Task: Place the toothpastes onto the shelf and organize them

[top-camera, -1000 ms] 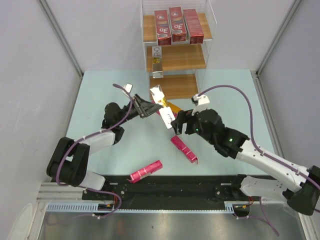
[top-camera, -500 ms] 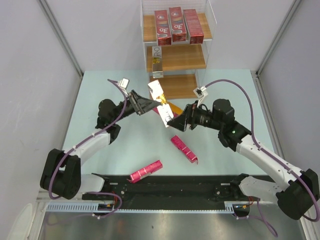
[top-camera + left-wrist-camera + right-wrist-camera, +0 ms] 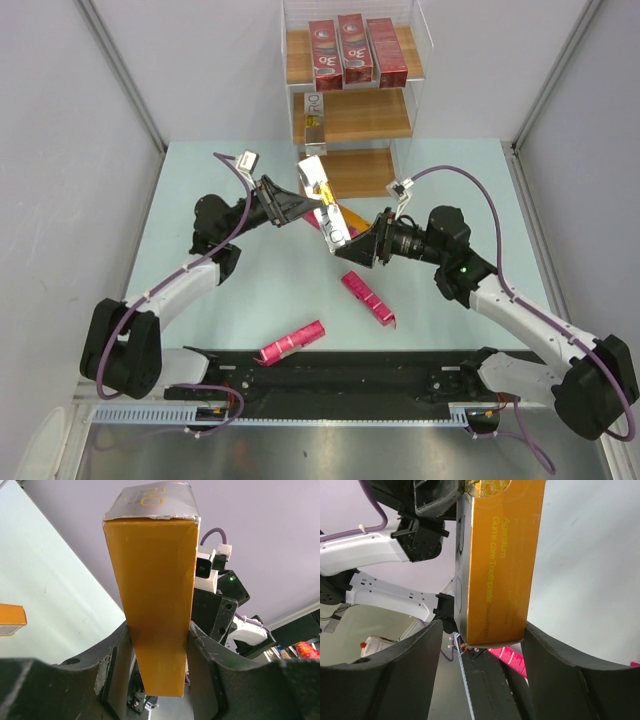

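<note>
Left gripper (image 3: 159,662) on orange carton (image 3: 497,565): "Ageratum Gums care Toothpaste"

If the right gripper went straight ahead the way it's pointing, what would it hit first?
The orange carton held by the left gripper; its end already sits between the fingers of the right gripper.

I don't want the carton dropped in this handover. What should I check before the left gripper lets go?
1. Left gripper clamped on carton: ok.
2. Right gripper straddles the carton's other end: ok.
3. Right jaws closed on it: not ok, a gap shows on one side.
4. Free room on the shelf, middle board: ok.
</note>
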Available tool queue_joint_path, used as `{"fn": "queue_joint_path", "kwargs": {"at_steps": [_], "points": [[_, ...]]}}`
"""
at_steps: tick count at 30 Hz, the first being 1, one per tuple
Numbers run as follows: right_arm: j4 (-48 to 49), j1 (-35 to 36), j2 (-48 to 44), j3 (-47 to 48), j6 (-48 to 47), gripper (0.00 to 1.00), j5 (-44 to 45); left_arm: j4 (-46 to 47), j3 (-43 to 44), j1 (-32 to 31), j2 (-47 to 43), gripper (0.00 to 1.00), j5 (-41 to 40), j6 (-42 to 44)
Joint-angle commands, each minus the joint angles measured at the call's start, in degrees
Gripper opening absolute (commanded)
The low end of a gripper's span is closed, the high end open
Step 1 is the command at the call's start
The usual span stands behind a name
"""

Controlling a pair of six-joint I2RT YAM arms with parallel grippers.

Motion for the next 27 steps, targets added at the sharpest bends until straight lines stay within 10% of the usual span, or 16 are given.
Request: {"fn": "queue_joint_path", "kwargs": {"at_steps": [1,7,12,21,27], "points": [[9.4,-0.1,-1.0,-0.6,3.1,0.7,-2.4,4.2,1.8,0.0,-1.2,0.39,1.2,-1.2],[12.5,-0.2,0.4,-1.3,5.2,0.64,-3.0,5.5,1.5,-0.6,-0.7,0.39,1.0,-1.8],[12.8,-0.4,0.2,-1.7,6.1,0.4,-1.8,5.8,2.0,-1.0,-0.1,0.41,1.3,-1.8],[12.7,-2.7,0.4,-2.4,7.1,0.29,-1.0,1.8,2.0,-1.1,-0.1,0.76,1.5,2.1],[12.1,-5.1,0.5,-2.4,7.2,0.28,-0.9,-22.5,6.3,-1.1,-4.0,1.0,-3.2,16.8]]}}
